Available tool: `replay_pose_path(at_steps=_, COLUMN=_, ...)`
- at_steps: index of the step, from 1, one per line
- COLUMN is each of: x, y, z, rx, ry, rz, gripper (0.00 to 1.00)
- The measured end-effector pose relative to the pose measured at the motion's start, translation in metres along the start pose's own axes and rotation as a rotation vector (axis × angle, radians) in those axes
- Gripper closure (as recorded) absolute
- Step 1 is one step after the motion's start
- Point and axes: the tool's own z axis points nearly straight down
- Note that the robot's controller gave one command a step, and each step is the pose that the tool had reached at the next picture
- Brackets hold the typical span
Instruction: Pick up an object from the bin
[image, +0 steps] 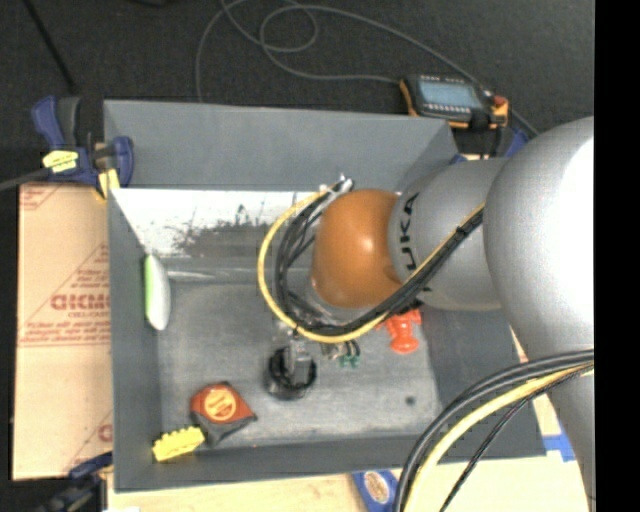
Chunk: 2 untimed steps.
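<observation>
Currently, the arm (520, 220) enters from 3 o'clock and reaches down into the grey metal bin (250, 150). Its orange cover (350, 250) and looped yellow and black cables (270, 260) sit over the middle of the bin.

The pincer (291, 370) shows as a dark shape low over the floor, slightly toward 6 o'clock from the centre. It cannot be told whether it is open or closed. Nothing can be seen held in it, and the floor directly around it looks bare.

Loose things, by position:
- A small green item (349, 356) lies just beside the pincer at its 2 o'clock. Its kind cannot be determined.
- An orange-red object (403, 333) lies further out toward 3 o'clock, partly under the arm.
- A tape measure (220, 406), black with a round orange face, lies near the pincer at its 8 o'clock, flat on the floor.
- A yellow piece (178, 443) lies just beside the tape measure, in the corner at 7 o'clock. The two appear to touch.
- A long white object with a green edge (155, 292) lies against the wall at 9 o'clock, well apart from the pincer.
</observation>
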Motion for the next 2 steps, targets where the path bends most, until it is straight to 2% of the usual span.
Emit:
replay_pose_path(at_steps=1, x=-0.001, y=0.0, z=-0.037, rx=0.001, ry=0.014, rz=0.004, gripper=1.0)
replay_pose_path(at_steps=2, x=-0.007, y=-0.006, z=-0.058, rx=0.002, ry=0.0, rz=-0.006, gripper=1.0)
